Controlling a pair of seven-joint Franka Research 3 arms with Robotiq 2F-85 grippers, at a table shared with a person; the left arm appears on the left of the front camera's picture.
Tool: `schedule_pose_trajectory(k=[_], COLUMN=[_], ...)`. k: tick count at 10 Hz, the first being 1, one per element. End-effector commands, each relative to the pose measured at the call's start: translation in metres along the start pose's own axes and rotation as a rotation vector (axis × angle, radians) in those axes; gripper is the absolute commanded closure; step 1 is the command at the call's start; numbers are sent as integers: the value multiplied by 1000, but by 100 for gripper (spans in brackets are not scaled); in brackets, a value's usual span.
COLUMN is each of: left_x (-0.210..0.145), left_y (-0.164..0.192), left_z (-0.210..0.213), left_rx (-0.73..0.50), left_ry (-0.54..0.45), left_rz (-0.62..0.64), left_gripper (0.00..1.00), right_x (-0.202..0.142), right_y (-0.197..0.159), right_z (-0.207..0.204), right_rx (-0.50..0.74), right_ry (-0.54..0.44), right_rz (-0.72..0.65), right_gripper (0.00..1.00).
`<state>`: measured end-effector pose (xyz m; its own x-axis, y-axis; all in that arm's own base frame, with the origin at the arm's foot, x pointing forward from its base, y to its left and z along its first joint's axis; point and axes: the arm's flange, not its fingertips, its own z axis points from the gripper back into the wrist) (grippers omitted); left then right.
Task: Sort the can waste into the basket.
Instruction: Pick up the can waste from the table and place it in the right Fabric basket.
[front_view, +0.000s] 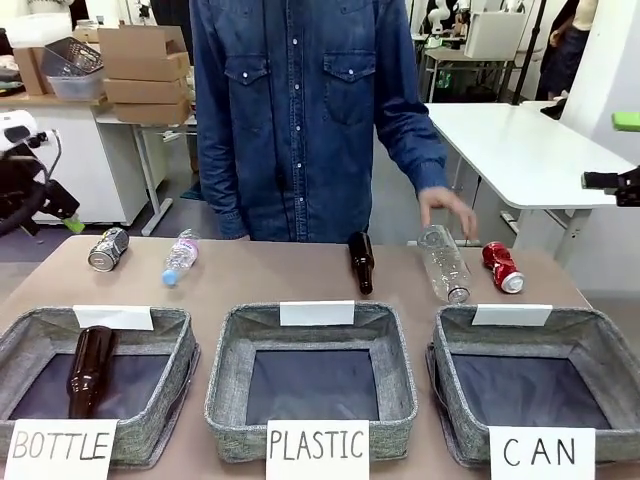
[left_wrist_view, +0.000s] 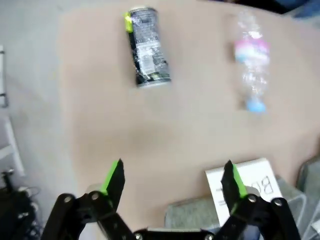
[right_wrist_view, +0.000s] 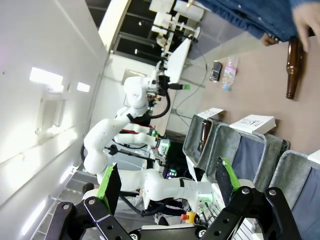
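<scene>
The black-and-silver can (front_view: 108, 248) lies on its side at the table's far left, and the left wrist view has it (left_wrist_view: 146, 47) well ahead of my left gripper (left_wrist_view: 172, 182), which is open and holds nothing. The red can (front_view: 502, 267) lies at the far right, just behind the grey CAN basket (front_view: 600, 345), which has nothing in it. My right gripper (right_wrist_view: 167, 182) is open in the air off the table's right side (front_view: 615, 152). My left gripper (front_view: 65, 215) hangs at the left edge.
A person's hand (front_view: 447, 208) hovers over a clear plastic bottle (front_view: 445, 262) beside the red can. Another clear bottle (front_view: 180, 256) lies near the black can. A brown bottle (front_view: 361, 262) lies mid-table. The BOTTLE basket (front_view: 150, 325) holds a brown bottle, and the PLASTIC basket (front_view: 225, 390) stands in the middle.
</scene>
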<state>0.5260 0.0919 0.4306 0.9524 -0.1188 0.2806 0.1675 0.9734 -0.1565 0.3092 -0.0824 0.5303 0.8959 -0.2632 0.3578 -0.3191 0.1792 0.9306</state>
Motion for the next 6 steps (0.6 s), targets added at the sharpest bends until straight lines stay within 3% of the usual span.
schedule_pose_trajectory(k=[1,3,6], left_x=[32,54,76], left_y=[8,21,26], left_z=[-39,-85,-128], left_rx=[16,101,158], left_ry=[-31,-125,-141], left_rz=[111,170,149], left_gripper=[0,0,0], right_x=[2,2,2], right_y=[1,1,1], right_z=[0,0,0], right_rx=[11,11,11], right_ry=[2,2,2], right_rz=[20,20,20], right_gripper=[0,0,0])
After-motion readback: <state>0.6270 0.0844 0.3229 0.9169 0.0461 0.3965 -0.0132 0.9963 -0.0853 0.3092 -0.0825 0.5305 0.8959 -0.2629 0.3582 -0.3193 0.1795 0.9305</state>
